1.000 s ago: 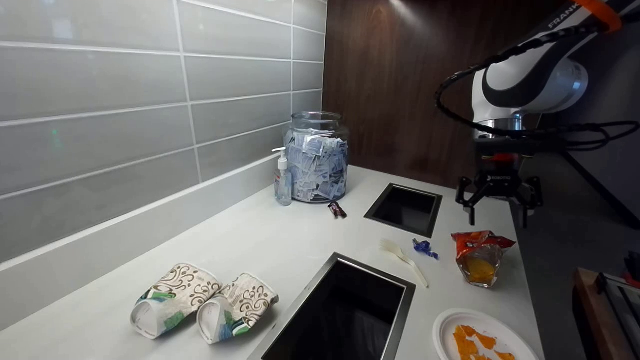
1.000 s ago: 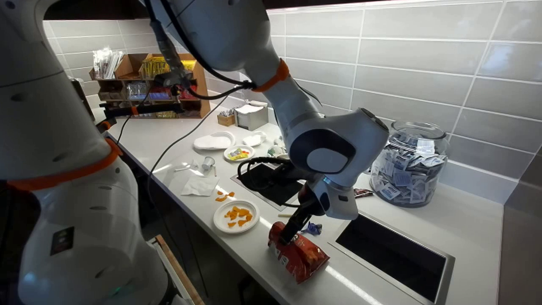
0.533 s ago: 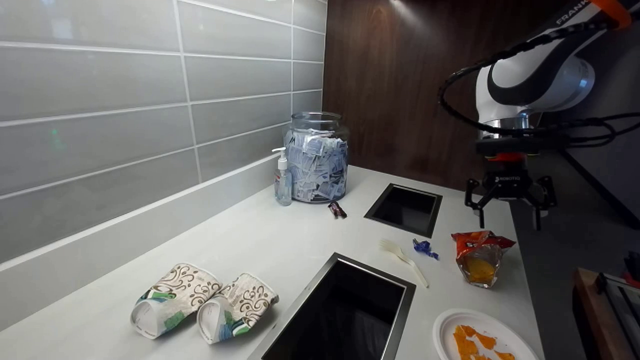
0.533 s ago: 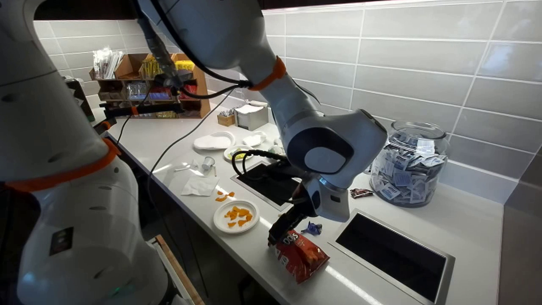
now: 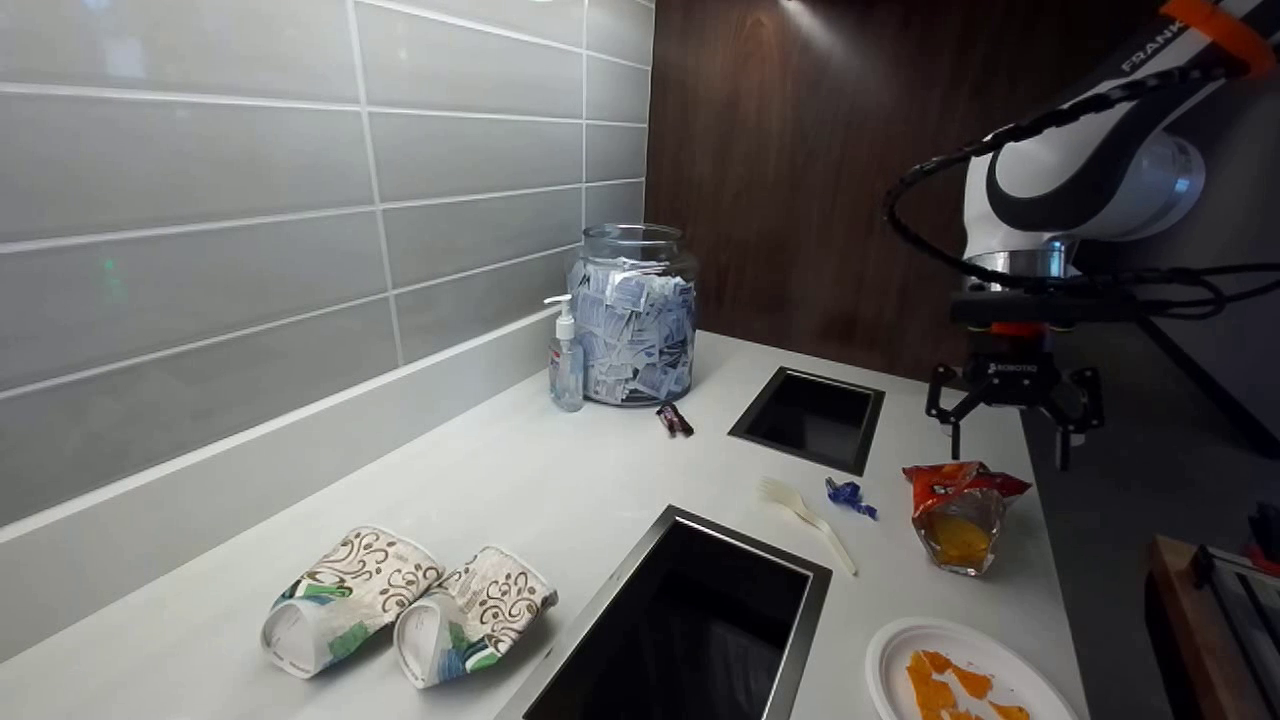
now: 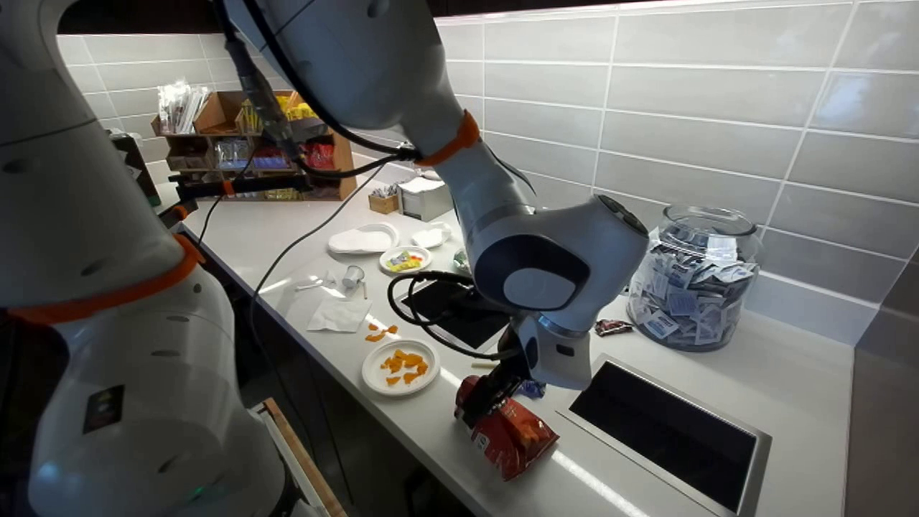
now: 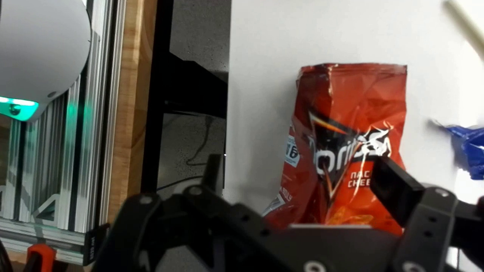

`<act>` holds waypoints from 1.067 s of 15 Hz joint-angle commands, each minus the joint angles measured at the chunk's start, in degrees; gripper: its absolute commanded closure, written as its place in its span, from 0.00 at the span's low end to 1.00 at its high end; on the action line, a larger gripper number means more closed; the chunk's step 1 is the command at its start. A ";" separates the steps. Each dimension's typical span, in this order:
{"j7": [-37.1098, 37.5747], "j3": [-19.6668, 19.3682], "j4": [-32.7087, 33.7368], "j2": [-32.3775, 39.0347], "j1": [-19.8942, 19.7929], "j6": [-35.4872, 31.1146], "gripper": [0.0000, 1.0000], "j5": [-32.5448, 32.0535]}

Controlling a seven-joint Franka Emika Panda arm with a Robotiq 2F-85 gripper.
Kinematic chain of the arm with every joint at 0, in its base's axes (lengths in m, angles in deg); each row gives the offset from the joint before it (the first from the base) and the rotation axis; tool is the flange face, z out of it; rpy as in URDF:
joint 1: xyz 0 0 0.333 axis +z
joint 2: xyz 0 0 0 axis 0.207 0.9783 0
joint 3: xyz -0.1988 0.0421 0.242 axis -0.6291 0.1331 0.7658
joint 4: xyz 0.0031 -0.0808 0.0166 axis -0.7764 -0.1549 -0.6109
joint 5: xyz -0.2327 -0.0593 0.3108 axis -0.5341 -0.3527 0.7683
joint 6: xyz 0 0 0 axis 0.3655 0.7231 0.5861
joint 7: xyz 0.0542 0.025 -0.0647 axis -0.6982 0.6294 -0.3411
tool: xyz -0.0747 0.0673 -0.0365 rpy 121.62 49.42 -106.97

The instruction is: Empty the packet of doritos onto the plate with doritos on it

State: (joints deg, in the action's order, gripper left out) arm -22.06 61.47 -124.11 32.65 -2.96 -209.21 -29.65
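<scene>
The packet of doritos (image 5: 965, 510) lies on the worktop (image 5: 580, 470) close by its edge, exactly where it lay a second ago; what has changed is the tool (image 5: 1009, 460) above it. In an exterior view the tool has swung out toward three o'clock, then edged back a little and sunk lower, its fingers (image 7: 397, 189) spread wide and gripping nothing. I take that as lining up for a grasp, so the pouring has yet to begin. The aim looks off to me: in the wrist view one finger stands over the packet's front, around four o'clock from its middle, while the opposite one shows past the worktop's edge, near nine. The plate with doritos on it (image 6: 371, 368) sits near the packet, at ten o'clock from it in an exterior view, with loose orange pieces (image 6: 377, 335) off its eleven. A blue wrapper (image 5: 850, 497) and, beyond it, a pale fork (image 5: 812, 521) lie around nine o'clock from the packet. The tool's body hides the packet's lower end in the wrist view; whether the yellow there is print or chips, or whether a fingertip touches foil, I cannot tell. In an exterior view the plate is cut off at six o'clock.
</scene>
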 commanded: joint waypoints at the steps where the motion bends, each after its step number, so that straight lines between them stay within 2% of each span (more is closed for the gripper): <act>1: 0.14 -0.35 -1.92 -0.42 -0.08 -4.66 0.02 -0.33; 2: 0.00 -0.39 -2.03 -0.31 -0.07 -5.23 0.12 -0.18; 3: -0.19 -0.45 -1.99 -0.08 -0.05 -5.61 0.26 0.05; 4: -0.47 -0.49 -1.89 0.17 -0.01 -5.80 0.30 0.27; 12: -2.21 -0.74 -0.69 1.79 0.04 -7.78 0.92 0.37; 13: -2.70 -0.79 -0.40 2.20 0.08 -8.40 0.98 0.50; 16: -3.88 -0.77 0.64 3.08 0.29 -9.68 1.00 0.42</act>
State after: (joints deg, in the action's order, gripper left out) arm -24.01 61.27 -124.40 34.26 -2.96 -217.10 -29.58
